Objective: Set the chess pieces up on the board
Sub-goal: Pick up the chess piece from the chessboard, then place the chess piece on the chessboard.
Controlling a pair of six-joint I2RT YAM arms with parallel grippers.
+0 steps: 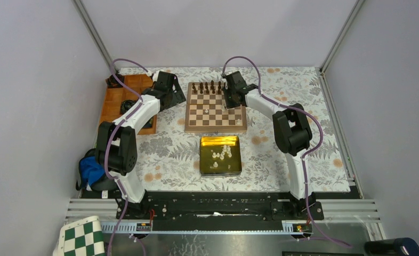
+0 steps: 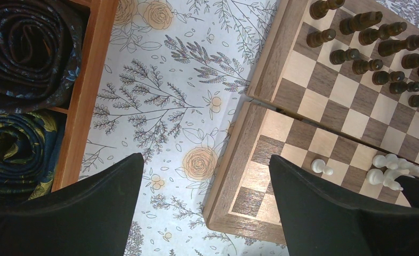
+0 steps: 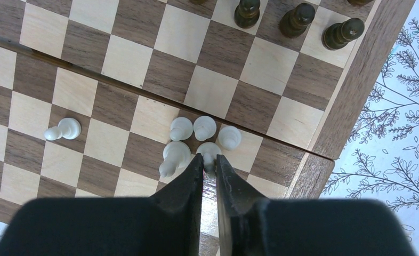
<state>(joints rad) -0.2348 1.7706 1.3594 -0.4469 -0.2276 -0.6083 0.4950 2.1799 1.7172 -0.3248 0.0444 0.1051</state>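
A white piece is being pinched by the narrowed right tool on the board. The left tool is being held wide.

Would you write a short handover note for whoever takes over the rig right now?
Left gripper: open, empty, by the board's left edge.
Right gripper: pinching a white piece in a cluster near the board's right rim.
Done: seven white pieces on the board, mostly bunched mid-board, only one on the home row.
Left: the others lie in the tin; place and line up all.
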